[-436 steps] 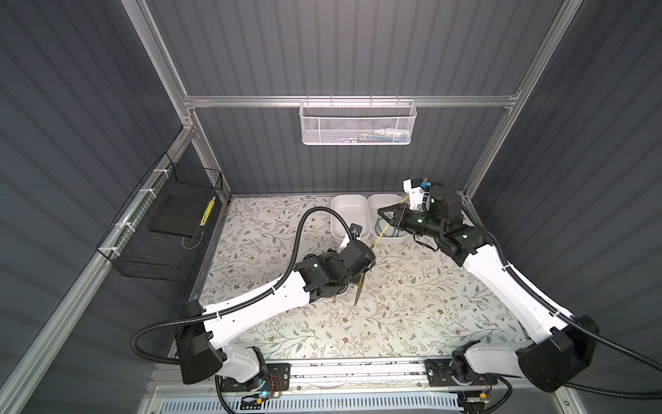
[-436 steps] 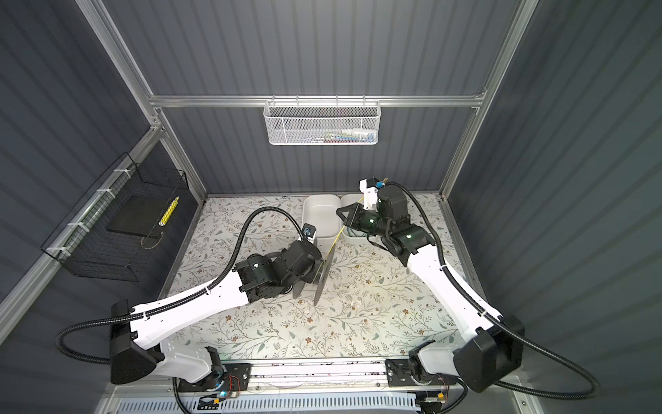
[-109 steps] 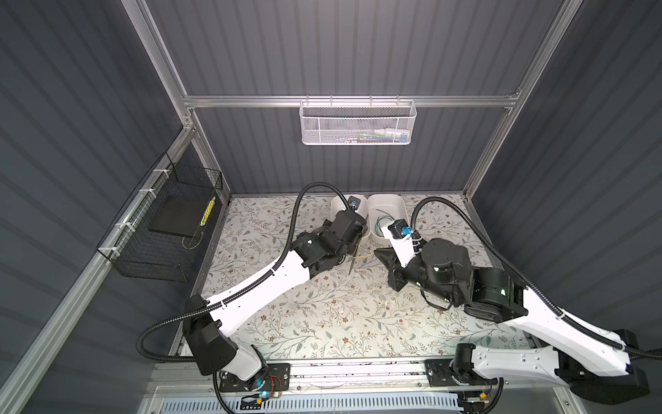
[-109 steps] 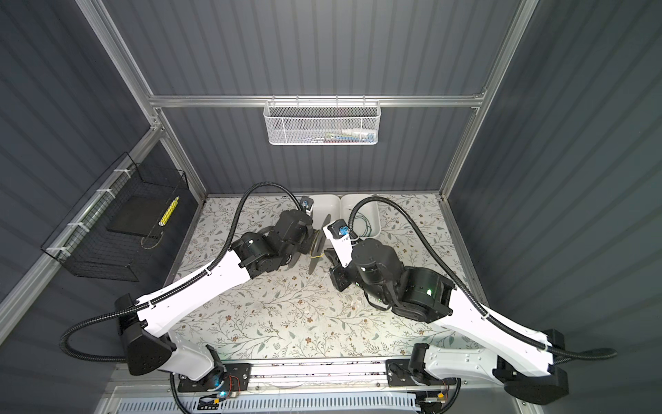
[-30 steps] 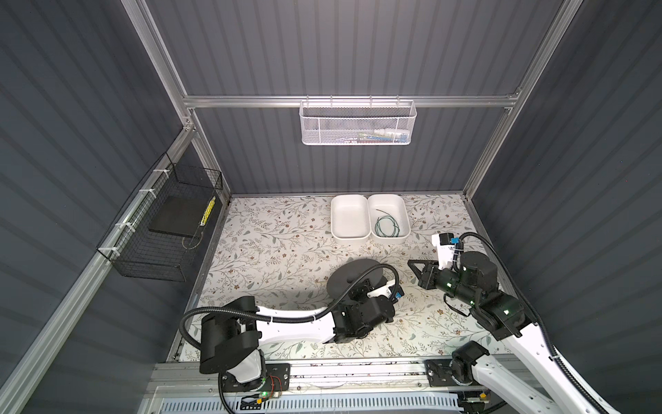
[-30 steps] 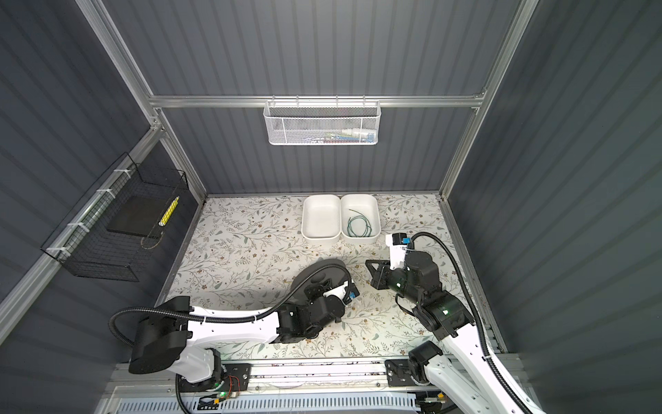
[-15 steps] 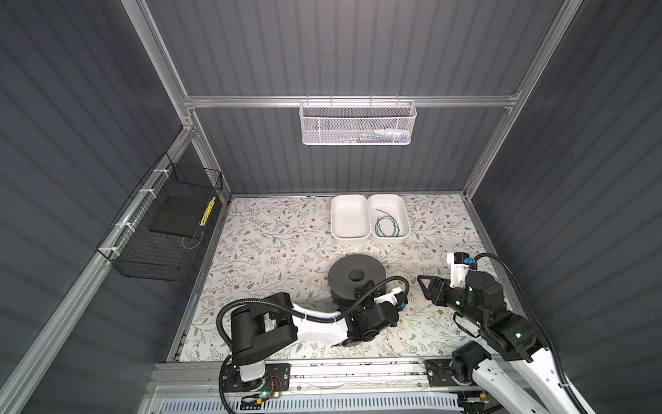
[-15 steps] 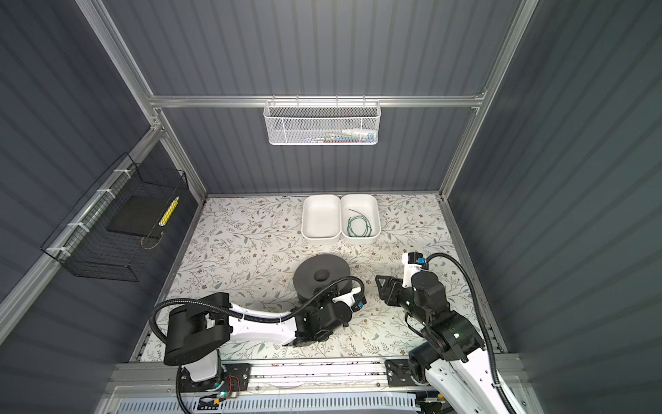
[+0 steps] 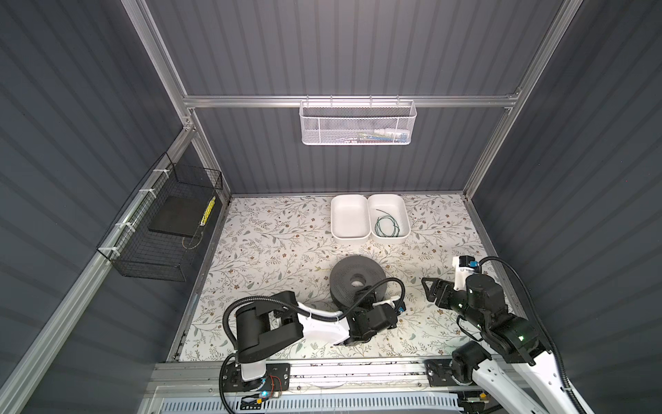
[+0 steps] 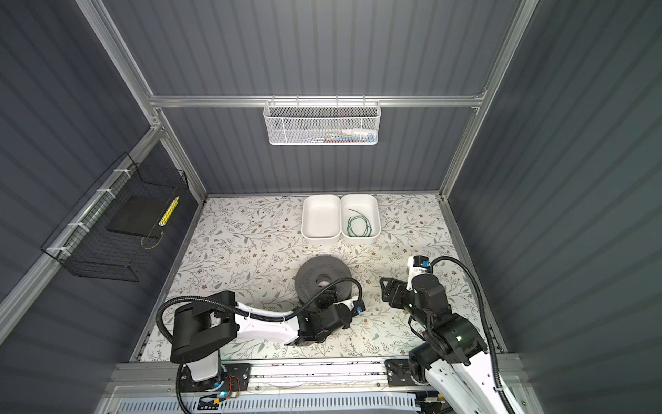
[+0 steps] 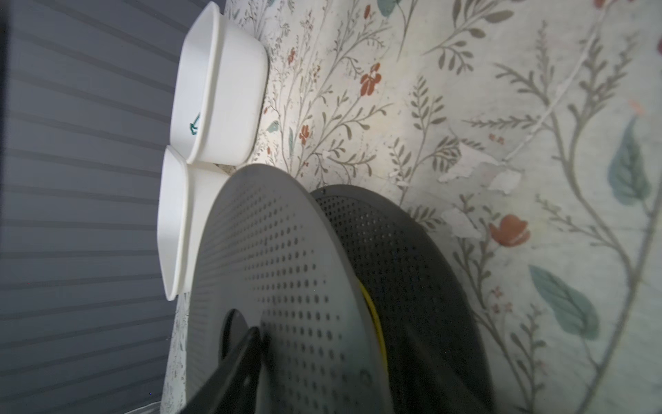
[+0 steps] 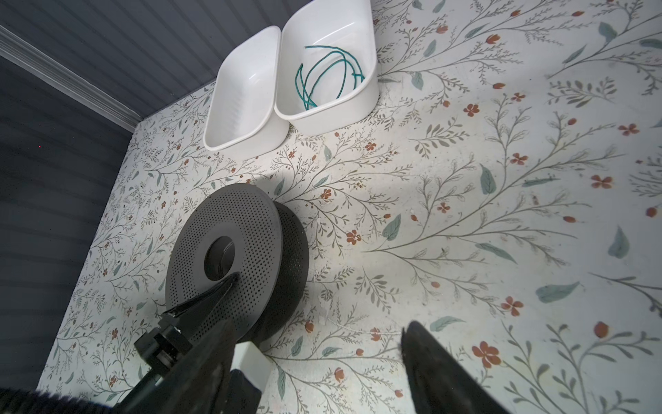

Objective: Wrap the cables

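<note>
Showing yellow cable (image 11: 374,315) in spool (image 11: 286,251) from left wrist only, left tool (image 9: 363,295) spread, right tool (image 12: 318,326) spread.

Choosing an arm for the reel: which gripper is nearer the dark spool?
Left. The left gripper is right at the spool, with a finger over its top flange. The right gripper stands open off to its right, apart from it.

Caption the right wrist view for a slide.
Dark spool flat on the flowered table; green cable coiled in one white tub, the neighbouring tub empty.
</note>
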